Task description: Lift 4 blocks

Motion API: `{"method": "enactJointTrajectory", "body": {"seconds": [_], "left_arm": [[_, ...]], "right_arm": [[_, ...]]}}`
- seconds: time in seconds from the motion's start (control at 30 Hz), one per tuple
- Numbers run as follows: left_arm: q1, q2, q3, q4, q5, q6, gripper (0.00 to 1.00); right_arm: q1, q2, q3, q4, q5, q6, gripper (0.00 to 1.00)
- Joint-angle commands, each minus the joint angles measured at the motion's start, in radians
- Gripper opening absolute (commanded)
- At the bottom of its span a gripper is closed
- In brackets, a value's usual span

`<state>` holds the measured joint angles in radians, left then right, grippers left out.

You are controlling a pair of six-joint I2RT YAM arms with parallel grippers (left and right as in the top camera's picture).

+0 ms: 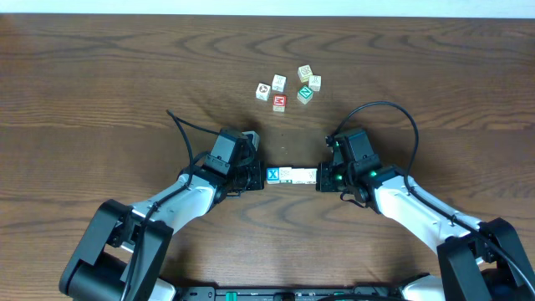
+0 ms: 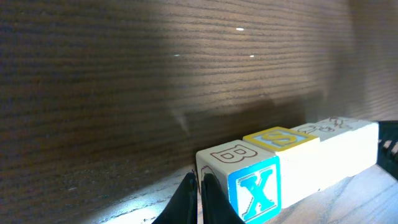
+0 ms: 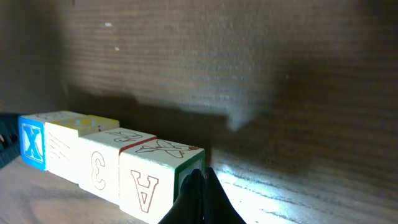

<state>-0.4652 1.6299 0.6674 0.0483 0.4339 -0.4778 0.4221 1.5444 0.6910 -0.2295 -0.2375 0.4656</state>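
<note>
Between closed left gripper (image 1: 260, 176) and closed right gripper (image 1: 321, 178): row of 4 small wooden alphabet blocks (image 1: 294, 176), squeezed end-to-end, fingertips pressing, none clasped. Shadows suggest row clear of dark wooden tabletop (image 1: 100, 75); lift apparently done.

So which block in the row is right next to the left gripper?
The blue X block, at the end of the row beside the left gripper. It is the only blue one; one of the other three has a yellow S face.
</note>
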Motion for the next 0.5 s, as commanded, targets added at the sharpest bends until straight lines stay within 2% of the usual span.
{"method": "enactJointTrajectory", "body": {"seconds": [0.0, 0.47], "left_arm": [[-0.030, -0.013, 0.026, 0.021, 0.161, -0.003, 0.07], [-0.030, -0.013, 0.050, 0.021, 0.162, -0.007, 0.07]], "right_arm": [[0.027, 0.002, 0.063, 0.018, -0.201, -0.003, 0.01], [0.031, 0.002, 0.087, -0.023, -0.201, -0.040, 0.01]]}}
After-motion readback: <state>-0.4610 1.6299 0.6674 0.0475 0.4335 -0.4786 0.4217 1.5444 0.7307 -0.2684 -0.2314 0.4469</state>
